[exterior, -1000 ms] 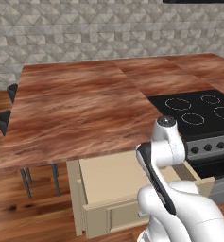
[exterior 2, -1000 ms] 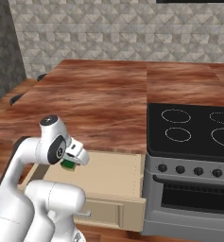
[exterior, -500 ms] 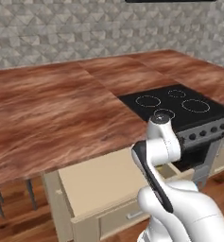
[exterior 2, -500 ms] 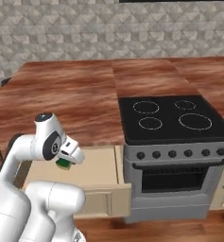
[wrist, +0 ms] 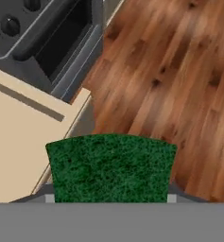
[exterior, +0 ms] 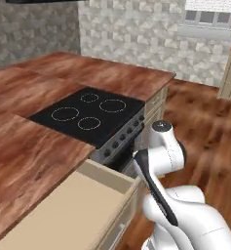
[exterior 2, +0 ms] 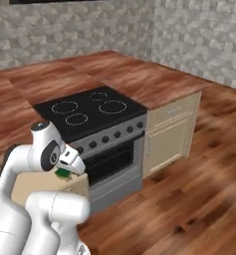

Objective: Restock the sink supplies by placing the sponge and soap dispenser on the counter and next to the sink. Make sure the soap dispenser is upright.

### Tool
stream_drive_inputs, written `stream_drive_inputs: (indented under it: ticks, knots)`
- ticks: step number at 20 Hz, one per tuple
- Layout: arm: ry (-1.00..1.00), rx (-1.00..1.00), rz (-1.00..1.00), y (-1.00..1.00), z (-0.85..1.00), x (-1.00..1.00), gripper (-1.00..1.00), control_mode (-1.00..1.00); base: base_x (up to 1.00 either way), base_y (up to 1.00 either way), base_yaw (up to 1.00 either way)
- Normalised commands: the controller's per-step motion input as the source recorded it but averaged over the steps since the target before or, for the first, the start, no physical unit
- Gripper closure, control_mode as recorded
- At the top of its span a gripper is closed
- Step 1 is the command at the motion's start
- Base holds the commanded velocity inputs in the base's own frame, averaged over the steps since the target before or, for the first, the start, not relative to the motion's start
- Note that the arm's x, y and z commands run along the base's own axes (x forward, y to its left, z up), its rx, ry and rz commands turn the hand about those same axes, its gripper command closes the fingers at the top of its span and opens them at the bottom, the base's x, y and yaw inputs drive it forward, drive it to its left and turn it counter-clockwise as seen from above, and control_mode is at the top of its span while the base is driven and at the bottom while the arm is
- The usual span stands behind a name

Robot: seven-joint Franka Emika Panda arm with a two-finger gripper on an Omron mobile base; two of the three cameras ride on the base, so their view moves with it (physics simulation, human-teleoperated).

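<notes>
Clamped on the sponge (wrist: 111, 168), the jaws, with the green block spread across the lower middle of the hand view and glimpsed as a small green patch beneath the gripper (exterior 2: 64, 172) at lower left of the right base view. Just past the sponge in the hand view, an open beige drawer (wrist: 19, 137) at left, its corner below the dark oven front (wrist: 52, 45) at upper left, and bare wood floor (wrist: 179, 71) over the right half. Farther off in the left base view, the same drawer (exterior: 73, 210) standing pulled out at the bottom, the reddish-brown surface (exterior: 24, 156) at left, then the black stovetop (exterior: 87, 114) at centre, and more of that surface running toward the stone wall at top. No sink or soap dispenser made out in these frames. Judged to be mid-carry: sponge in grip, held low over the floor beside the drawer, not yet set down. Next called for: bringing the sink within reach, raising the sponge above the surface, and lowering it flat beside the basin before fetching the dispenser.
</notes>
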Motion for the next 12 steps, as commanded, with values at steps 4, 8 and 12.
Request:
stream_drive_inputs:
  ticks: [4,8,12]
  knots:
    - [0.00,0.00,0.00,0.00,0.00,0.00,1.00,1.00,0.00,-0.06,-0.95]
    - [0.00,0.00,0.00,0.00,0.00,0.00,1.00,1.00,0.05,-0.05,-0.93]
    - [0.00,0.00,0.00,0.00,0.00,0.00,1.00,1.00,0.29,-0.21,-0.84]
